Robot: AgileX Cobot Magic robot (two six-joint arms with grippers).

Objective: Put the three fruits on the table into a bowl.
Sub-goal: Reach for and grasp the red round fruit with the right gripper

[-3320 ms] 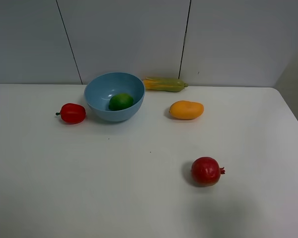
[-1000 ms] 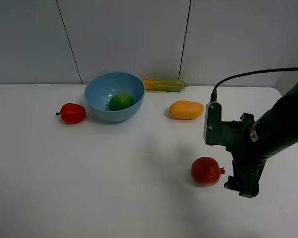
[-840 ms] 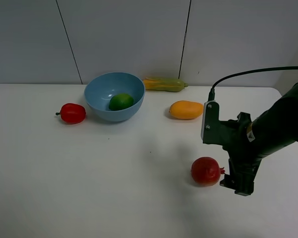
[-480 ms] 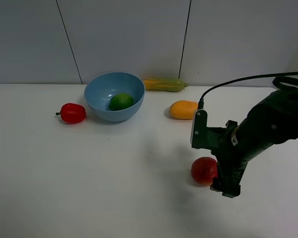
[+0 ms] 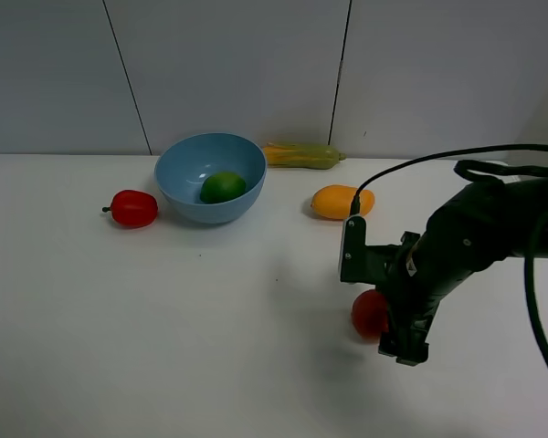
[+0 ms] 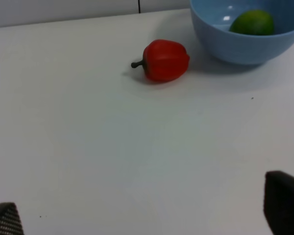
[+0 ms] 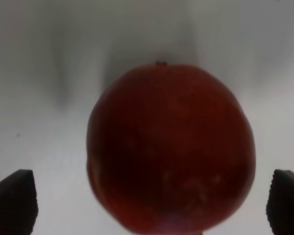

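The dark-red pomegranate [image 5: 365, 312] lies on the white table [image 5: 164, 328], half hidden behind my right gripper [image 5: 400, 345], which is lowered over it. In the right wrist view the pomegranate [image 7: 171, 147] fills the space between the open fingertips [image 7: 12, 200], which are apart from it. The green lime [image 5: 222, 187] lies inside the light-blue bowl [image 5: 187, 169]. The orange-yellow mango [image 5: 338, 203] lies on the table to the right of the bowl. My left gripper [image 6: 144, 215] is open and empty, out of the exterior view. Its camera shows the bowl [image 6: 235, 46] and the lime [image 6: 252, 22].
A small red pepper [image 5: 133, 208] lies left of the bowl and shows in the left wrist view [image 6: 165, 60]. A yellow-green corn cob [image 5: 301, 155] lies by the back wall to the right of the bowl. The right arm's black cable arcs above the table's right side.
The right arm came into view from the right, then moved left and down until its open gripper came over the pomegranate. The fruits, bowl and pepper have not moved.
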